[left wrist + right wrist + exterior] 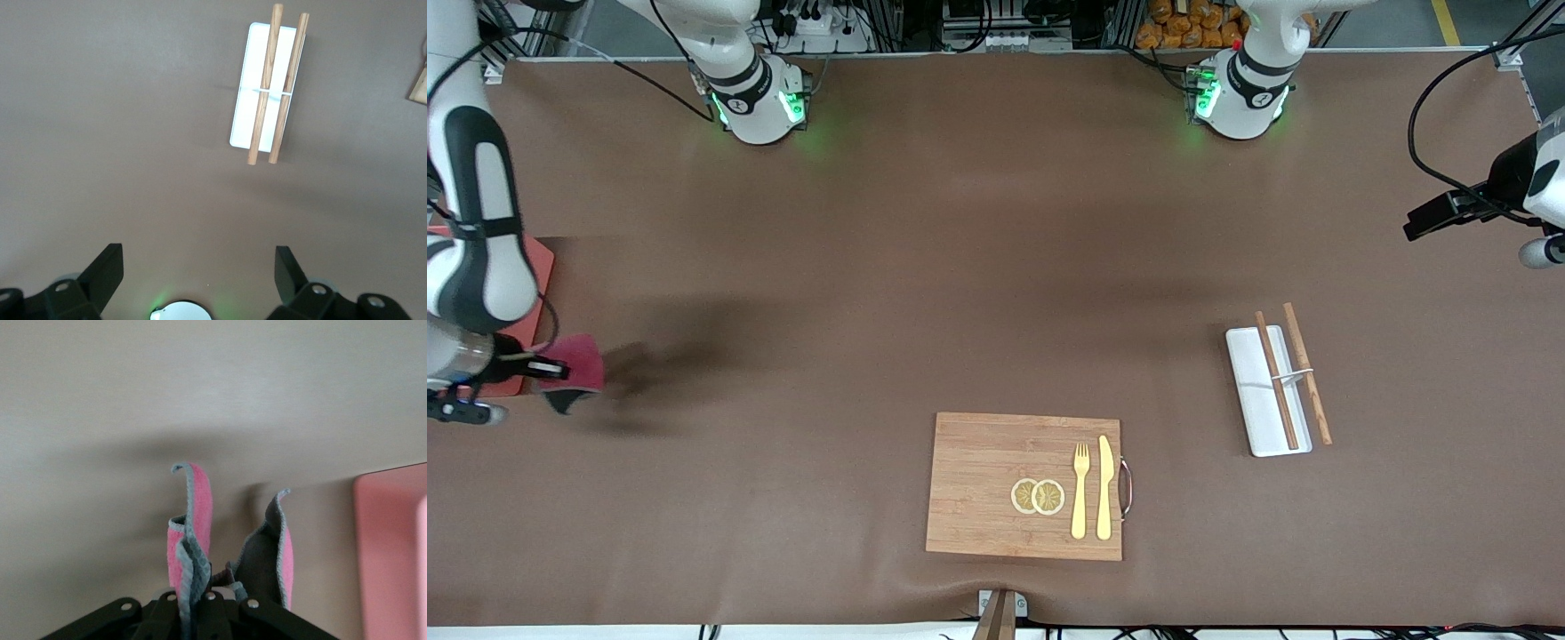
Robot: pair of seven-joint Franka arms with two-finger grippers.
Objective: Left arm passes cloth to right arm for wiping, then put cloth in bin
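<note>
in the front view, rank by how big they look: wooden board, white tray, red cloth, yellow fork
1. Rectangular wooden board
2. White rectangular tray
3. Crimson-red cloth, held off the table, so its rank against the tray is unsure
4. Yellow fork

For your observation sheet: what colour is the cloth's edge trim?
Grey, bordering the pink-red cloth; the right wrist view shows it best.

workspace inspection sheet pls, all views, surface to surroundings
surface: brown table, nothing spilled
job's things: cloth hangs from right gripper beside pink bin
clutter: wooden board with fork, knife, two lemon slices; white tray with two sticks
grippers: right shut on cloth; left gripper open, empty, waiting
cables: black cable by left arm
surroundings: equipment racks along the bases
</note>
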